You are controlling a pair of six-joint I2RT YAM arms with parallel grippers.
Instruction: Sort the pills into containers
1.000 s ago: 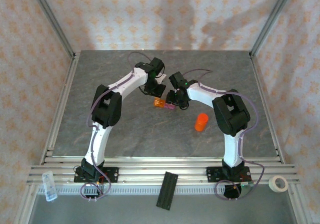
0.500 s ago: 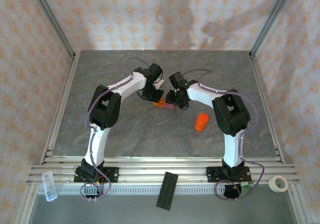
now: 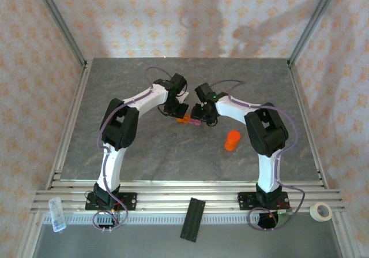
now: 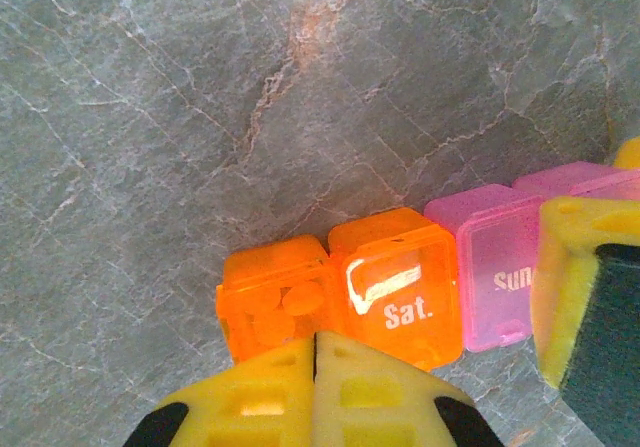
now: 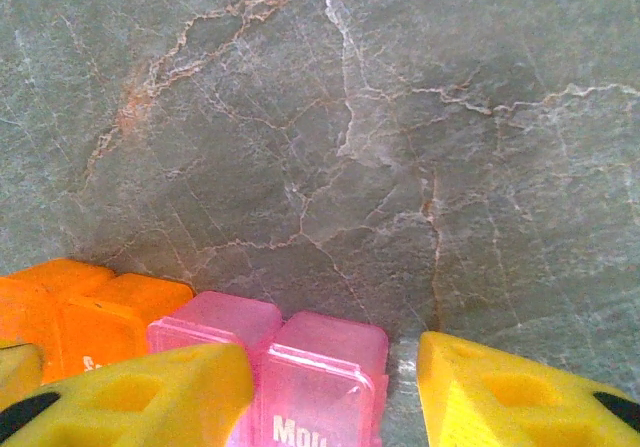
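The containers (image 3: pixel 188 119) are a short strip of joined cells lying mid-table between the two grippers. In the left wrist view I see its two orange cells (image 4: pixel 335 292) and a pink one marked "Sun" (image 4: pixel 492 267). Round pills (image 4: pixel 278 307) show through the lid of the end orange cell. My left gripper (image 4: pixel 317 342) is shut, with its joined tips at the near edge of the orange cells (image 3: pixel 176 109). My right gripper (image 5: pixel 335 359) stands open over the pink cells (image 5: pixel 322 377). Its left finger overlaps one cell, and its right finger stands apart from the "Mon" cell.
An orange cylindrical bottle (image 3: pixel 232 140) stands to the right of the strip. A black bar (image 3: pixel 193 219), a tape roll (image 3: pixel 320 211) and a clear packet (image 3: pixel 56 213) lie on the front rail. The marbled grey tabletop (image 3: pixel 144 148) spreads all round.
My left gripper has shifted a little down and left, onto the orange end of the strip. The right gripper has barely moved.
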